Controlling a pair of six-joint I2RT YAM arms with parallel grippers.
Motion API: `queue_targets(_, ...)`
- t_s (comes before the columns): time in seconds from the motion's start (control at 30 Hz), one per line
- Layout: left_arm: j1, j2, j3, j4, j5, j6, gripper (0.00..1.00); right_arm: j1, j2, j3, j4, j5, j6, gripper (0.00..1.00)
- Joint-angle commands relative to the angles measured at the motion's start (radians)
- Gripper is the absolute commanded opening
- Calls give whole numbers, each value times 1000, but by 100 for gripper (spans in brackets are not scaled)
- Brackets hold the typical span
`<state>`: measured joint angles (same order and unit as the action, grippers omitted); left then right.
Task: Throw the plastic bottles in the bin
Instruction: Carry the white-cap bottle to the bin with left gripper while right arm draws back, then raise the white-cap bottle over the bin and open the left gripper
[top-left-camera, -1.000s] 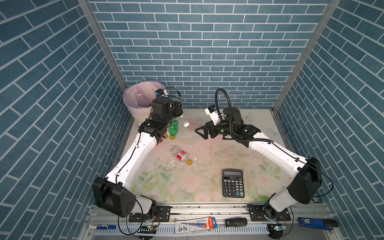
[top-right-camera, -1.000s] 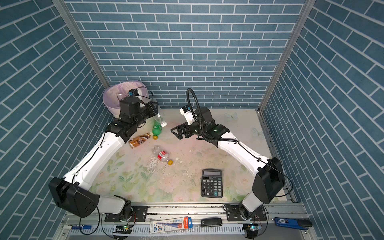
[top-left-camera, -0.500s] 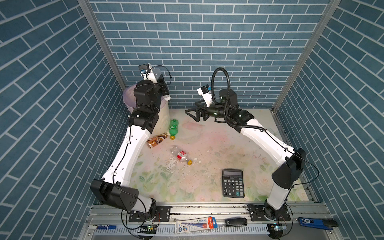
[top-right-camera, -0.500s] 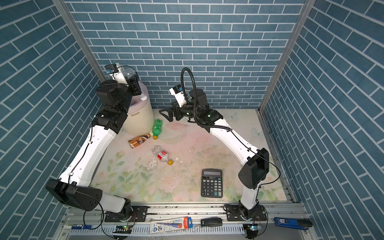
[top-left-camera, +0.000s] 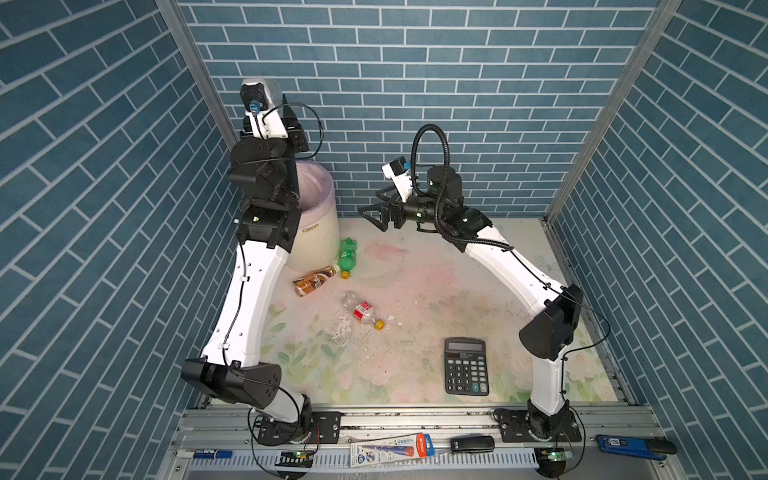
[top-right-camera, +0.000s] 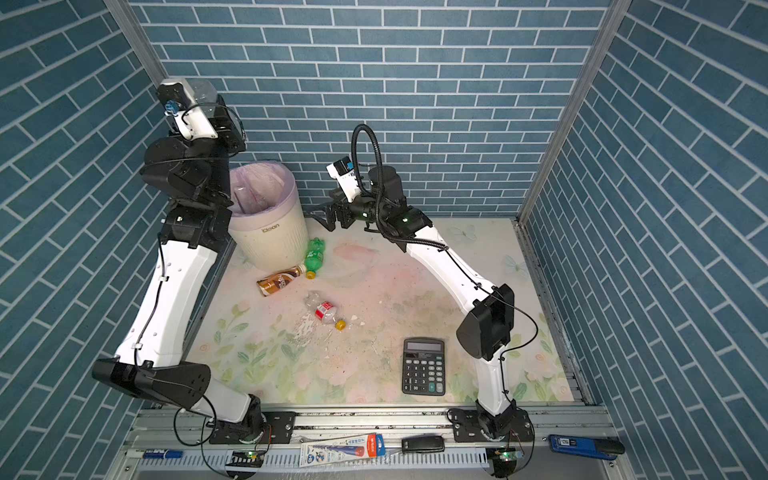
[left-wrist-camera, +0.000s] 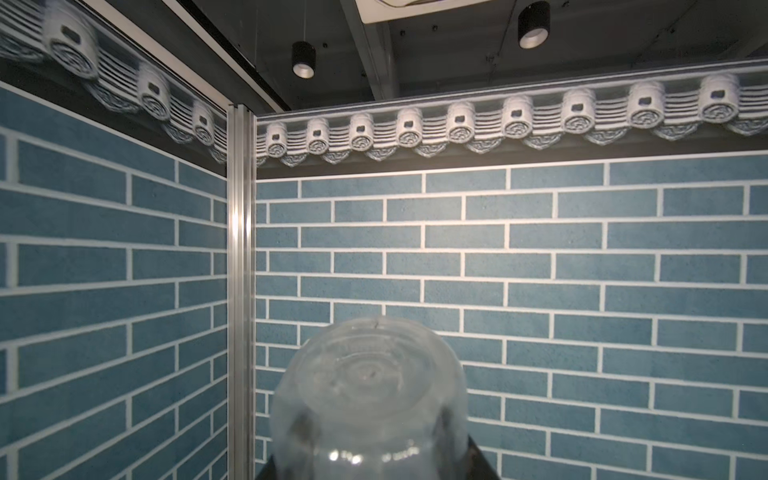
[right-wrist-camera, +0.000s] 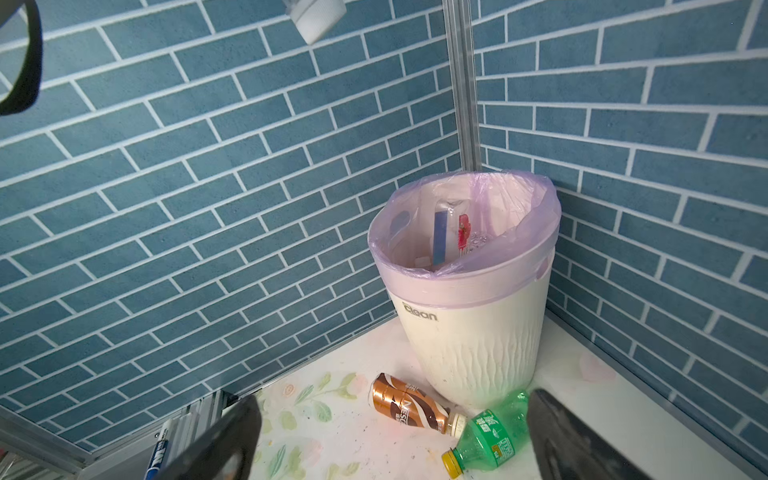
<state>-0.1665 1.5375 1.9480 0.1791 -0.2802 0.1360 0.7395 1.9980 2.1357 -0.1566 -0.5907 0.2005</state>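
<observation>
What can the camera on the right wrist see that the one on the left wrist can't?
Only the right wrist view: the bin with bottles inside, and a brown bottle and a green bottle lying on the table beside it.
Only the left wrist view: the bottom of a clear bottle, very close, plus ceiling lamps and grey roof-tile trim.
Both: blue brick walls and a metal corner post.
</observation>
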Motion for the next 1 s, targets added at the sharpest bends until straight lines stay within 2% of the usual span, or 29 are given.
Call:
queue_targets(0.0, 31, 54, 13, 2, 32, -23, 47, -1, 19, 61, 13, -15, -44, 99)
queue_targets(0.17, 110, 157, -35, -42, 51, -178, 47, -3, 15, 23, 11, -8, -49, 99)
queue_targets(0.23, 150, 242, 10, -141, 76, -259, 48, -4, 7, 4, 11, -8, -50, 99)
queue_targets(0.27, 166, 284, 59, -219, 116, -300, 54, -5, 3, -4, 12, -6, -51, 99)
queue_targets(0.3, 178, 319, 101, -294, 163, -338, 67, -5, -1, -14, 11, -5, -52, 99)
queue_targets(0.37, 180, 346, 155, -397, 187, -363, 96, -4, -8, -28, 11, -4, -53, 99)
queue_targets(0.4, 179, 337, 152, -412, 206, -373, 99, -5, -8, -34, 11, -2, -54, 99)
queue_targets(0.6, 166, 243, 99, -395, 277, -411, 99, -5, -5, -48, 23, -4, -40, 99)
queue_targets(0.8, 130, 185, 91, -421, 297, -407, 99, -5, -10, -74, 42, -2, -9, 99)
queue_targets(0.97, 104, 130, 57, -437, 321, -451, 99, -5, -22, -97, 27, 30, -3, 99)
